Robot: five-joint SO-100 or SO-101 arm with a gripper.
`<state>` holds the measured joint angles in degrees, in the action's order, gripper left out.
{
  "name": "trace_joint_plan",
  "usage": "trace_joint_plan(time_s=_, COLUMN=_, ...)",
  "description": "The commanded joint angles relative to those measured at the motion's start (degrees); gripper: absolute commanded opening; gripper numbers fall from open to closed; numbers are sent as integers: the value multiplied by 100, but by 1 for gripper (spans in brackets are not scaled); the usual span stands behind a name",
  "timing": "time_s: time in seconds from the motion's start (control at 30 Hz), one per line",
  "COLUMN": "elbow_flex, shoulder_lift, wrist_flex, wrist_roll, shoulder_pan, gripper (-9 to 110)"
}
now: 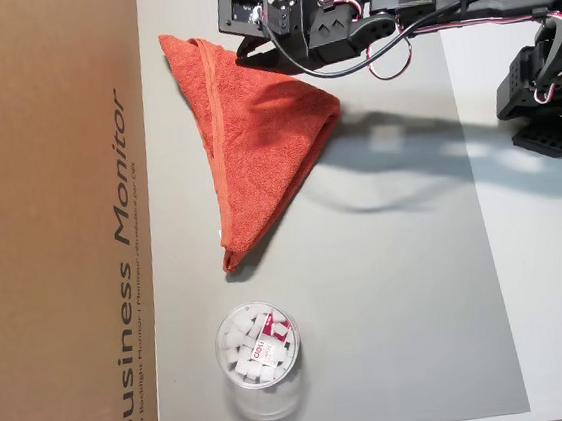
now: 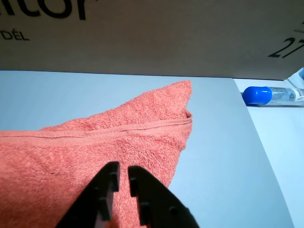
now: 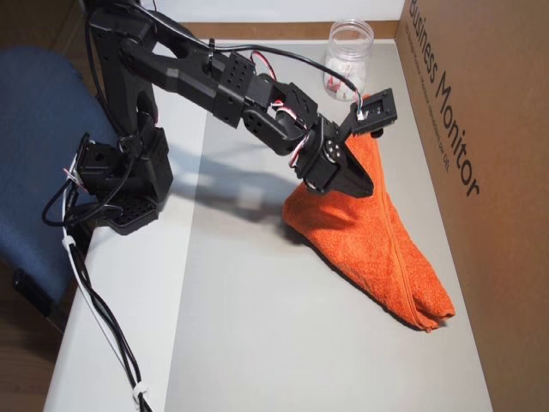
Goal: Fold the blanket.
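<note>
Since the blanket [image 1: 254,143] is already doubled into a triangle on the grey mat [image 1: 402,308], what matters is where the gripper [image 2: 119,172] sits: over the blanket's wide end, far from the jar [image 1: 259,356]. Its fingers are nearly together with nothing visibly pinched. The hemmed long edge runs alongside the cardboard box [image 1: 52,234], tapering toward the jar.

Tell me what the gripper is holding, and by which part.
Nothing: the gripper is nearly shut above the folded towel, with no cloth between its fingers.
</note>
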<state>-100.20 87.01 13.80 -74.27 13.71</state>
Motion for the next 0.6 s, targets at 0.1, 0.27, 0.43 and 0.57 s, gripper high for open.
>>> trace_joint_plan(time_s=0.1, elbow_flex=97, shoulder_lift=782, wrist_flex=457, wrist_roll=-35, shoulder_pan=-88, gripper=0)
trace_joint_plan(time_s=0.27, elbow_flex=-352, shoulder_lift=1380, wrist_flex=589, wrist_roll=-35, shoulder_pan=-158, gripper=0)
trace_joint_plan(time_s=0.43, elbow_flex=-1178, shoulder_lift=2206, wrist_flex=589, wrist_roll=18, shoulder_pan=-308, gripper=0)
trace_joint_plan(time_s=0.57, elbow_flex=-1828, shoulder_lift=2848, wrist_flex=598, wrist_roll=53, shoulder_pan=-413, gripper=0)
